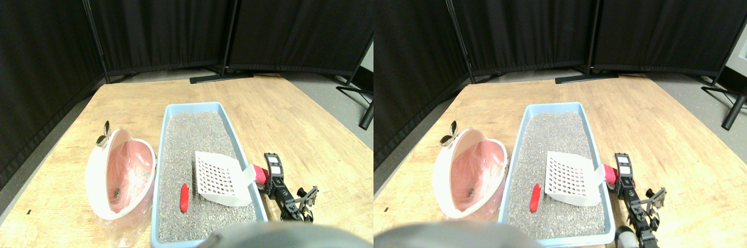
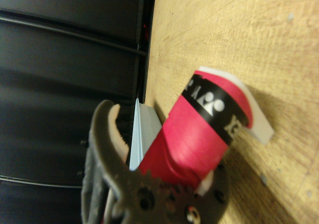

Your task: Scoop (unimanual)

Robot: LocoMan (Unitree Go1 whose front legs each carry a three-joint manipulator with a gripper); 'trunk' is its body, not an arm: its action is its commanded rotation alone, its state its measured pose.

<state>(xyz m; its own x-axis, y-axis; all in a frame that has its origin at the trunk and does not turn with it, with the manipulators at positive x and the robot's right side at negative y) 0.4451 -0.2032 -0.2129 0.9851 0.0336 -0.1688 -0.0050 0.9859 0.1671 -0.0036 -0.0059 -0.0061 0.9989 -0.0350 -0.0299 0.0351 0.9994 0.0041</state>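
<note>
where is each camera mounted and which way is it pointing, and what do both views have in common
Stereo pair view: sits on the robot's body, facing forward and down at the blue litter tray, white slotted scoop, small red object on the litter and pink-lined bin; the right manipulator enters at lower right.
Wrist view: sits behind the right claw, looking along it, turned on its side; a dark jaw frame fills the lower part.
Shared: the scoop's red-wrapped handle, the tray's blue rim, the wooden tabletop and black curtains.
</note>
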